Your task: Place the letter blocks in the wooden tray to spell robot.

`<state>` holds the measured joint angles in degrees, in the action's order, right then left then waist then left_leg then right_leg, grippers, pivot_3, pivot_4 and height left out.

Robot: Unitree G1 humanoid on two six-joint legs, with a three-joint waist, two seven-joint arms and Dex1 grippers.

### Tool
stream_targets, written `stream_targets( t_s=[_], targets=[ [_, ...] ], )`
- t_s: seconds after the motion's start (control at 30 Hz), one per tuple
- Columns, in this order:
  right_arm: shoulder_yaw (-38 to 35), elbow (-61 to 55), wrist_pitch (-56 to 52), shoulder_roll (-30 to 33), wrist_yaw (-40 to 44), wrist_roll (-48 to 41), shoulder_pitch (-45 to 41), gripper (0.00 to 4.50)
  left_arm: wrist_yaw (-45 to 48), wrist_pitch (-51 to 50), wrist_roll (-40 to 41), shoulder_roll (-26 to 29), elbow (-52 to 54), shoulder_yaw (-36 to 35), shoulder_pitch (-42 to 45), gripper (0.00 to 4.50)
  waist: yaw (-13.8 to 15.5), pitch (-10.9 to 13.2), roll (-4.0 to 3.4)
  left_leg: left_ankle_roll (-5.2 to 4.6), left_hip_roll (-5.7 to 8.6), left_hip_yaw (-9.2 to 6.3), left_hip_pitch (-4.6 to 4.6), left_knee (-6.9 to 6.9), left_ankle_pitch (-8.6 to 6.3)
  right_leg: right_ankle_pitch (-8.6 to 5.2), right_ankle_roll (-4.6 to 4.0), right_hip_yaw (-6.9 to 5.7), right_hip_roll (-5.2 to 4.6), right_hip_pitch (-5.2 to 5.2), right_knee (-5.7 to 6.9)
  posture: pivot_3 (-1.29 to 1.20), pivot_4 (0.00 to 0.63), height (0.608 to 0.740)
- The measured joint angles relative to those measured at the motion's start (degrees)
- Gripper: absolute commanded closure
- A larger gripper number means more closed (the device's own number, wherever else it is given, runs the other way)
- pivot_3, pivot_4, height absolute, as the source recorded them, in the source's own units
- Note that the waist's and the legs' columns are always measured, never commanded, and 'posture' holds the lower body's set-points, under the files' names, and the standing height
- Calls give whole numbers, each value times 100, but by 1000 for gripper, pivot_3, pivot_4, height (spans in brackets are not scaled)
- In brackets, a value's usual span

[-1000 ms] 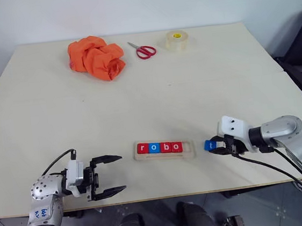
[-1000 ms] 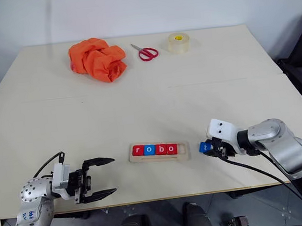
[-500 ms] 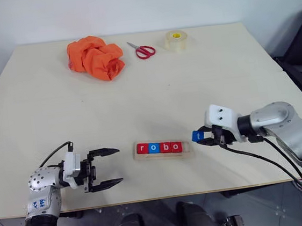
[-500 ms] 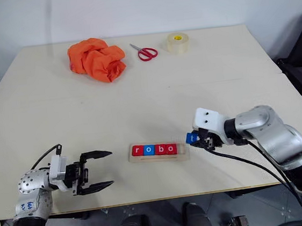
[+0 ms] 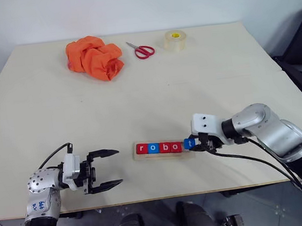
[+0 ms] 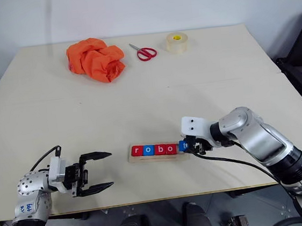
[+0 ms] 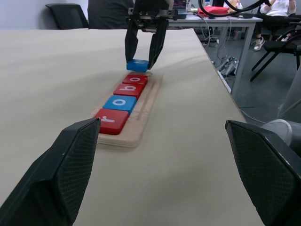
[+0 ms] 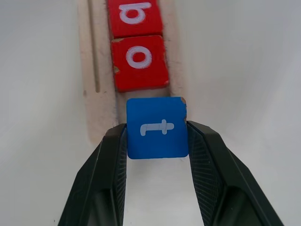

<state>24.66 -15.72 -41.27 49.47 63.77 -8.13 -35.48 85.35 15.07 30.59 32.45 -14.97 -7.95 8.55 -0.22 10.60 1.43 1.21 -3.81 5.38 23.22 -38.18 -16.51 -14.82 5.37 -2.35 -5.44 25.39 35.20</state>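
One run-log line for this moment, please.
right gripper: shut on blue t block above free tray end | wooden tray: r, o, b, o seated | left gripper: open, empty

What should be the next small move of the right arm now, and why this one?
Probably lower the blue t block straight down into the free end slot of the wooden tray, then open. The right tool holds it just above that slot, beside the last red o; r, o, b, o already sit there.

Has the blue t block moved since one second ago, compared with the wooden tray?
Yes. The blue t block, held in the right gripper, has travelled leftward toward the wooden tray and now hangs at its empty right end, beside the last red o.
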Motion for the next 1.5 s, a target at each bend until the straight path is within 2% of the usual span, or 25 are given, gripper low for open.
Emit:
stream_targets(
  t_s=[0.5, 0.73, 1.03, 1.5],
  targets=[
    [190, 136, 168, -364, 173, 231, -191, 3049, -209, 32, -6, -104, 125, -2, -62, 0, -1, 0, 0, 0, 0, 0, -2, -5, 0, -1, -2, 0, 0, 1, 12, 0, 150, 740],
    [138, 140, 138, -357, 165, 236, -183, 3049, -224, 64, -16, -153, 121, 0, -46, 0, 0, 0, 0, 0, 0, 0, -2, -7, 0, -1, -2, 0, 0, 1, 14, 0, 150, 740],
    [-272, -15, 86, -10, 219, 100, 97, 3049, -218, 70, -24, -221, 99, 3, -33, 0, 3, 0, 0, 0, 0, 0, -2, -6, 0, -1, -2, 0, -1, 1, 13, 0, 150, 740],
    [-107, 278, 372, -301, 186, 263, 87, 3049, -220, 72, -34, -249, 98, 9, -12, 0, 0, 0, 0, 1, 0, 0, -3, -8, 1, -1, -2, 1, 0, 1, 16, 0, 150, 740]
  ],
)
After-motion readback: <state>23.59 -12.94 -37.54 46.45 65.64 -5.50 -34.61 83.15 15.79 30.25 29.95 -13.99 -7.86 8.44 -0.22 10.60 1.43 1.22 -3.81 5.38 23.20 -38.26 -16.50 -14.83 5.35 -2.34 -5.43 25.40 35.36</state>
